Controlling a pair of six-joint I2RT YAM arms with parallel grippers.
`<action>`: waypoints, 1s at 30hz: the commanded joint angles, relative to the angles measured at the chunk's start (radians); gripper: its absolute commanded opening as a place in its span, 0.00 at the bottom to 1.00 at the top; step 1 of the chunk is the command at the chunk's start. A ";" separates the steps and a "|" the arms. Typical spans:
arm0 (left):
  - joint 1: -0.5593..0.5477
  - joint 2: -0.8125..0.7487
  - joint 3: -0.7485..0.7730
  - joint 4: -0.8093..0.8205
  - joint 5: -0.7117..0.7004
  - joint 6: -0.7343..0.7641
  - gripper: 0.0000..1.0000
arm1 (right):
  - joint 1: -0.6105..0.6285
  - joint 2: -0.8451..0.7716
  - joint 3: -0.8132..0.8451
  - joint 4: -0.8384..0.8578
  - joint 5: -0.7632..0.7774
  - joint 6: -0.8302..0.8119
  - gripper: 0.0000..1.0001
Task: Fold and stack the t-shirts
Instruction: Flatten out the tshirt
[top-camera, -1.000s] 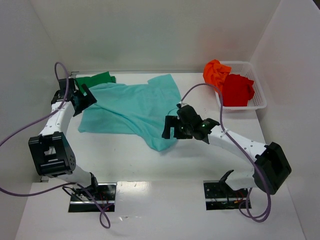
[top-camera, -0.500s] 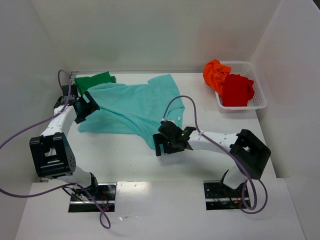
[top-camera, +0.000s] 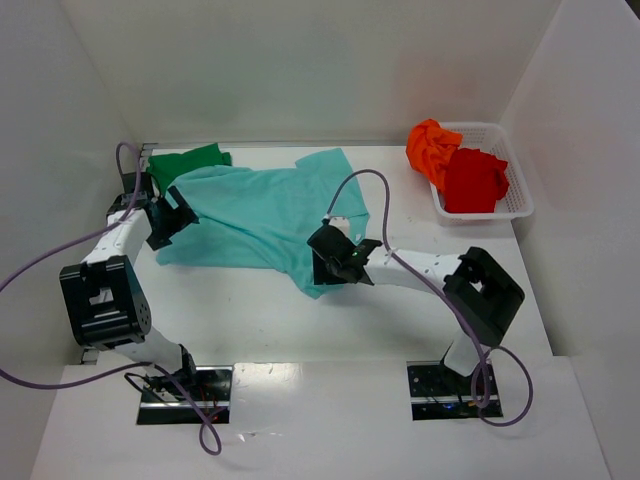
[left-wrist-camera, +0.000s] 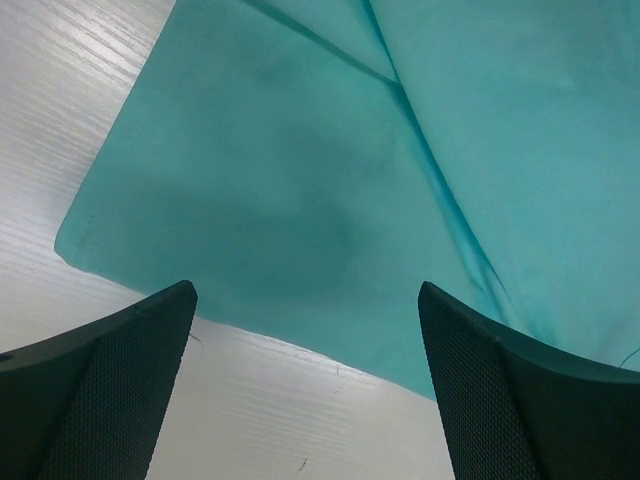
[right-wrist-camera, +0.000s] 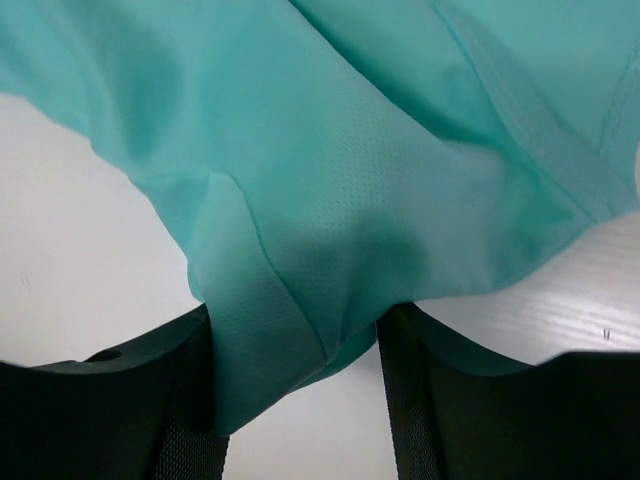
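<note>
The light teal t-shirt (top-camera: 260, 215) lies spread and wrinkled on the table. My left gripper (top-camera: 172, 222) is open over its left edge; in the left wrist view (left-wrist-camera: 305, 400) the shirt's near hem (left-wrist-camera: 300, 200) lies just ahead of the wide-apart fingers. My right gripper (top-camera: 325, 262) is at the shirt's near tip; in the right wrist view (right-wrist-camera: 295, 400) its fingers stand apart with a fold of teal cloth (right-wrist-camera: 300, 300) between them. The dark green t-shirt (top-camera: 190, 162) lies at the back left, partly under the teal one. The orange t-shirt (top-camera: 432, 148) and the red t-shirt (top-camera: 473, 180) sit in the basket.
A white mesh basket (top-camera: 518, 185) stands at the back right against the right wall. White walls close in the table at the left, back and right. Purple cables loop from both arms.
My right gripper swung left and towards the near edge, then came onto the teal shirt's near tip. My left gripper moved a little nearer along the shirt's left edge.
</note>
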 joint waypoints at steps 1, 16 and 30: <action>0.012 0.030 0.033 0.024 0.045 0.019 0.99 | -0.018 0.092 0.098 0.048 0.064 -0.038 0.64; 0.021 0.039 0.033 0.022 0.035 0.019 0.99 | -0.162 0.177 0.215 0.048 0.000 -0.081 0.87; 0.021 -0.064 -0.054 0.048 -0.033 -0.075 0.99 | -0.174 -0.050 -0.081 0.146 -0.224 -0.063 0.94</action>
